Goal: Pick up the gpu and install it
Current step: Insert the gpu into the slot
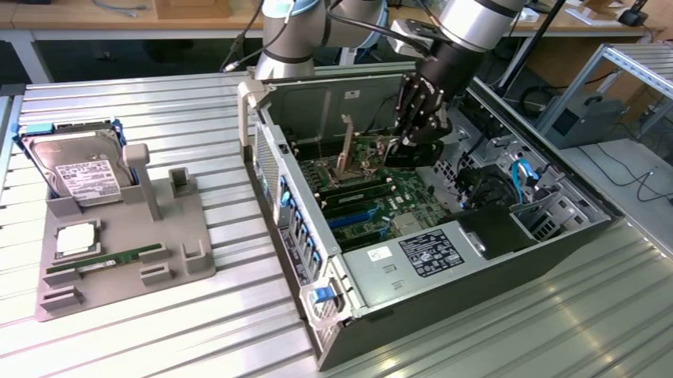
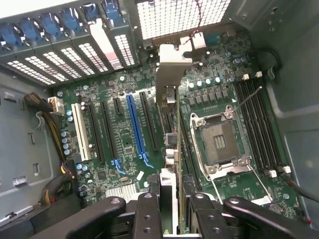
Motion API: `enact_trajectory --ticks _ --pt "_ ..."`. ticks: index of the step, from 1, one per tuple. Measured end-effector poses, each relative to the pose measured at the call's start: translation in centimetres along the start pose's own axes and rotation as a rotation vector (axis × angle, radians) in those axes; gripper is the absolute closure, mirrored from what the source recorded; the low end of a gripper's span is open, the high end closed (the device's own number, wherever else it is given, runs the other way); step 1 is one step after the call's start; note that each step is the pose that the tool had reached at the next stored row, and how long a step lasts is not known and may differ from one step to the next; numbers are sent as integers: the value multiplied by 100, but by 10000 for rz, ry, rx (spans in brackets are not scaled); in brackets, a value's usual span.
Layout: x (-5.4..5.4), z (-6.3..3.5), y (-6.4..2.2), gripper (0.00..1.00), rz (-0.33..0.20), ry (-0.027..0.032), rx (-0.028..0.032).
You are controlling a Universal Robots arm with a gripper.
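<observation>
Gripper [image 2: 172, 201] fingers clamped on gpu [image 2: 168, 79]; motherboard [image 2: 124, 134] beyond fingertips; PC case [image 1: 358, 335] on ribbed metal table [image 1: 158, 342]; labels unreadable.

We see the arm [image 1: 478, 20] rising at the counter's far edge, its silver forearm sloping down toward the exterior view's left, with the black wrist [image 1: 447, 63] beneath it. The gripper [image 1: 407, 146] points steeply downward. In the wrist view we look along its dark fingers [image 2: 147, 209], set side by side, the jaws closed on the thin edge of the upright gpu [image 2: 172, 62].
</observation>
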State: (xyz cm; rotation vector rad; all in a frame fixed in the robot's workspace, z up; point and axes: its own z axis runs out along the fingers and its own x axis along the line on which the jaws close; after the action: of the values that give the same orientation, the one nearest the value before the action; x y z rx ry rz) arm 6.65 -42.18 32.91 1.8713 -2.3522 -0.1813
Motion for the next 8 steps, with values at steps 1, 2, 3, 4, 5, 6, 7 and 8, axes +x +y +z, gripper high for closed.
enact_trajectory --ticks 1,2,3,4,5,6,7,8 --pt "0 0 0 72 -43 7 1" --pt "0 1 0 72 -77 13 2" --pt "0 0 0 72 -123 22 4" --pt "0 1 0 72 -177 30 5" --pt "0 1 0 72 -256 45 7" --pt "0 1 0 72 -319 56 9" --pt "0 1 0 72 -370 65 10" --pt "0 1 0 72 -402 71 11"
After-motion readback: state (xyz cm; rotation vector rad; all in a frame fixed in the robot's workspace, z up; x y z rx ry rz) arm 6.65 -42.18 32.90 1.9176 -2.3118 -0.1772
